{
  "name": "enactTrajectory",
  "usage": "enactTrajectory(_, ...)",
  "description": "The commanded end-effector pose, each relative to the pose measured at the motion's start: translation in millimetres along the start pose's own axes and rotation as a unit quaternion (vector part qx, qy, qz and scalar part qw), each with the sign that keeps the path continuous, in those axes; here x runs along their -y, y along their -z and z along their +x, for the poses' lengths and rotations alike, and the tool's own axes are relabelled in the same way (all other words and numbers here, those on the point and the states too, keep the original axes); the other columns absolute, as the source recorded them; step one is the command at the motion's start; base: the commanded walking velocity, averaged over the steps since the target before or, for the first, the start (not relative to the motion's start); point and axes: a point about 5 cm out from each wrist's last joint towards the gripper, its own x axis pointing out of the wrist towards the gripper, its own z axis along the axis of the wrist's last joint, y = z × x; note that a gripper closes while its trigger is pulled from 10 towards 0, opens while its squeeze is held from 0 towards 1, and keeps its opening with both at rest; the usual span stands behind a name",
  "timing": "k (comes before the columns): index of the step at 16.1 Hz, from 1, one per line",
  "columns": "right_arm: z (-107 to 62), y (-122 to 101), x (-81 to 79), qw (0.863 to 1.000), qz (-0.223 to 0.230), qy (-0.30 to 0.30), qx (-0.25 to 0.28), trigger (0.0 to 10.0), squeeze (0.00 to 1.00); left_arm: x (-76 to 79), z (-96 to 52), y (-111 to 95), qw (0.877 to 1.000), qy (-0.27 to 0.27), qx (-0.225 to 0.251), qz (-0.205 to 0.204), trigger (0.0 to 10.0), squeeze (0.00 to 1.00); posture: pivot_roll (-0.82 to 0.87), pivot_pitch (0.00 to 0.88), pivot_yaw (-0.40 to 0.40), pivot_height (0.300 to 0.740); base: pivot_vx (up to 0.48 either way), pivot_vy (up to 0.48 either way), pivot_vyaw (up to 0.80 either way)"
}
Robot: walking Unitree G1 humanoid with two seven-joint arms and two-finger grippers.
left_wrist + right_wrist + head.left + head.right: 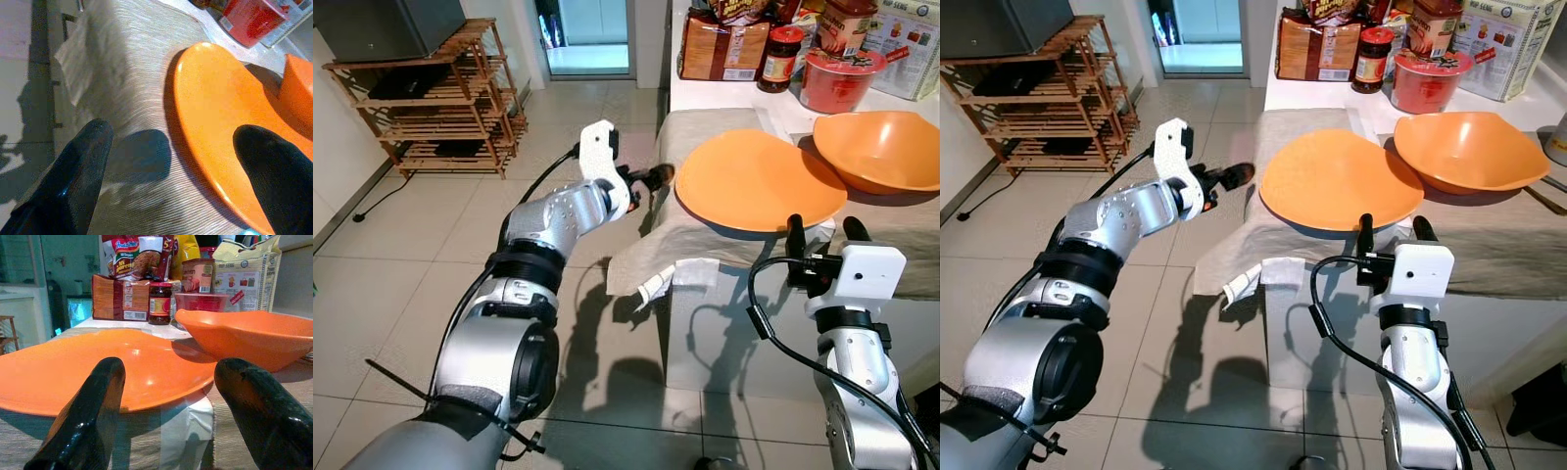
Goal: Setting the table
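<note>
Two grippers reach for the flat orange plate (759, 179), which lies on the gray cloth (1234, 250) at the table's near edge, touching the orange bowl (881, 147). I think the robot is about to pick the plate up. The left gripper (646, 181), arm stretched forward, and the right gripper (1389, 228), pointing up from below, both have fingers spread, holding nothing, and next must close on the rim.
</note>
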Motion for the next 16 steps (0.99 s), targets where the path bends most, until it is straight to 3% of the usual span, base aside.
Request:
enactTrajectory(1, -0.5, -3, -2.1, 1.000, -0.001, -0.004, 0.001, 10.0, 0.00, 5.0, 1.5, -3, 1.000, 0.004, -0.006, -0.003, 10.0, 0.00, -0.11, 0.019, 0.089, 0.740, 0.000, 0.000, 0.00)
enactTrajectory(16, 0.0, 0, -6.1, 1.000, 0.004, -0.005, -0.002, 10.0, 0.00, 34.4, 10.2, 12, 0.998, 0.052, -0.039, -0.023, 10.0, 0.00, -0.11, 0.010, 0.098, 0.740, 0.000, 0.000, 0.00)
